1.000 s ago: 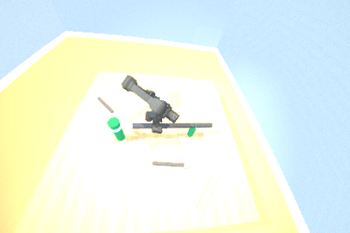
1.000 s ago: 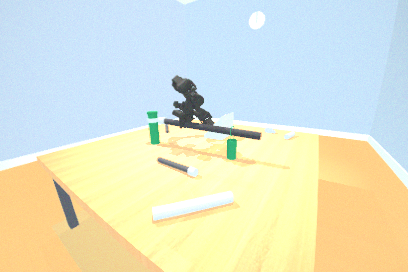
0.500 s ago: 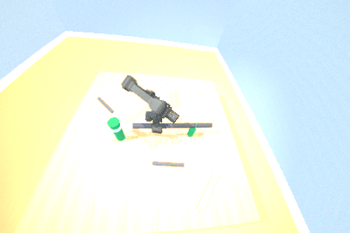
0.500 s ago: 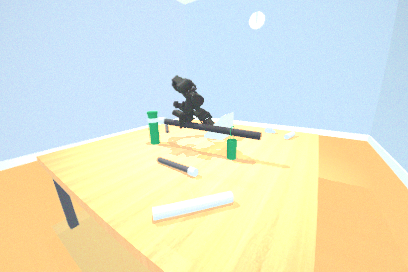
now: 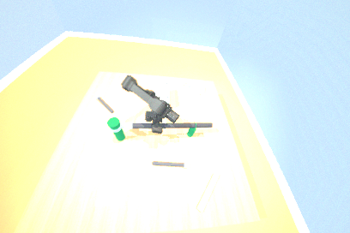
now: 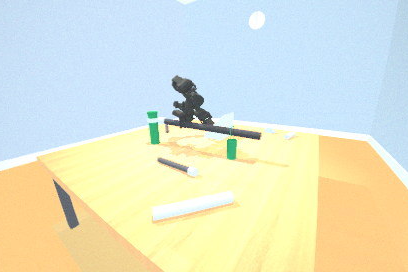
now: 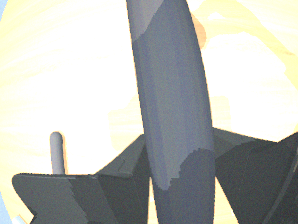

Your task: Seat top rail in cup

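The dark top rail (image 5: 182,125) (image 6: 212,129) (image 7: 172,75) is held level above the table. My gripper (image 5: 157,126) (image 6: 185,124) (image 7: 173,136) is shut on it, nearer its left end. The big green post (image 5: 119,135) (image 6: 154,134) stands to the left with a white brace band (image 5: 118,129) (image 6: 152,120) just below its cap. A pale piece, seemingly the rail-end cup, shows faintly between band and rail end in the exterior view. In the top view a gap shows between rail end and post. The small green post (image 5: 191,132) (image 6: 231,149) stands under the rail's right part; its thin loop is around the rail.
A short dark rod (image 5: 168,164) (image 6: 173,165) with a white end lies in front. A white tube (image 5: 207,194) (image 6: 193,206) lies nearer the front edge. Another dark rod (image 5: 105,104) lies behind the big post. A pale panel (image 6: 226,121) and small white pieces show behind the rail.
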You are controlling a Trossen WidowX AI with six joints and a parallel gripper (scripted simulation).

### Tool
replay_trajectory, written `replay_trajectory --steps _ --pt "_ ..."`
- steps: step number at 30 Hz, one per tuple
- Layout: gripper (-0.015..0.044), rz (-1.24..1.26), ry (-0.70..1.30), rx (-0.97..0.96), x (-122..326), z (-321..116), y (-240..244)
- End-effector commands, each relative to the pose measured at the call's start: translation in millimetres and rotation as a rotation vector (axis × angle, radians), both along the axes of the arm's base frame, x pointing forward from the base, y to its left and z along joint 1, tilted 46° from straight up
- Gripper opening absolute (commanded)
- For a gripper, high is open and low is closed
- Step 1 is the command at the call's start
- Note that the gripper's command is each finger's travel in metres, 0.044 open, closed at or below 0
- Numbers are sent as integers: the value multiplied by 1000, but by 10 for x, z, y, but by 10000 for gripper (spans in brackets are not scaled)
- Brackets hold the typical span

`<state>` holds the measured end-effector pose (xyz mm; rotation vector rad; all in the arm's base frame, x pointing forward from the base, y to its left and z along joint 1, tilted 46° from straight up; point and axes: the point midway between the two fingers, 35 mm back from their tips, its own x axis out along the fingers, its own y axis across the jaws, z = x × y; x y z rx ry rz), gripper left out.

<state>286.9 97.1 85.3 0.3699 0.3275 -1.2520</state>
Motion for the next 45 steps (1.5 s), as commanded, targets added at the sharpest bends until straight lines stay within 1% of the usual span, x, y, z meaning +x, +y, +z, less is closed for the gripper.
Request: replay_trajectory --steps 1,45 --pt "0 0 -7 -7 0 38 -5" --pt "0 -5 4 1 2 36 -24"
